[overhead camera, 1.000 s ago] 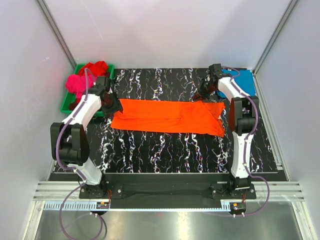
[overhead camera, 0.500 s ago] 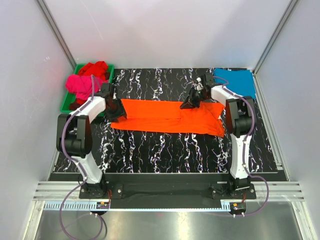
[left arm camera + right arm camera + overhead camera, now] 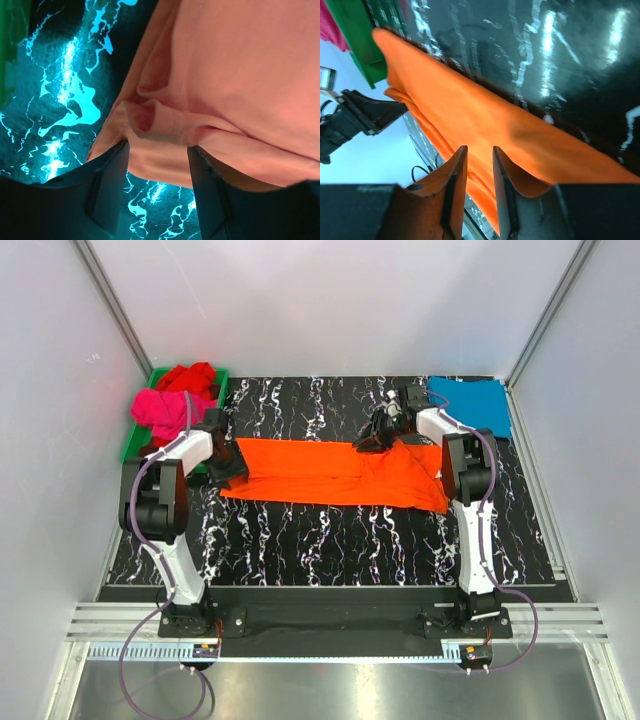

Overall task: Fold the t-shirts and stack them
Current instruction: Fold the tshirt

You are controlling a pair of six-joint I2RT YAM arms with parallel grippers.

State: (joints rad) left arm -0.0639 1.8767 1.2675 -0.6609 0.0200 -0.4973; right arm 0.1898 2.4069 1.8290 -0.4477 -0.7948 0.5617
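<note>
The orange t-shirt [image 3: 330, 472] lies as a long folded strip across the middle of the table. My left gripper [image 3: 232, 462] is at its left end; in the left wrist view it [image 3: 158, 146] stands open, its fingers astride the rumpled edge of the orange cloth [image 3: 240, 75]. My right gripper [image 3: 368, 443] is low over the strip's far edge, right of centre. In the right wrist view its jaws [image 3: 479, 148] stand a narrow gap apart, with the orange t-shirt [image 3: 470, 110] below them. A teal-blue t-shirt [image 3: 472, 404] lies flat at the back right. Pink [image 3: 158, 407] and red [image 3: 190, 375] t-shirts are bunched at the back left.
The green tray [image 3: 130, 454] holding the pink and red shirts stands at the back left corner, close to my left arm. White walls and metal posts close the table in on three sides. The black marbled tabletop [image 3: 330, 540] shows in front of the orange strip.
My right gripper has shifted slightly left along the orange strip's far edge, and its jaws have parted a little. My left gripper stays at the strip's left end.
</note>
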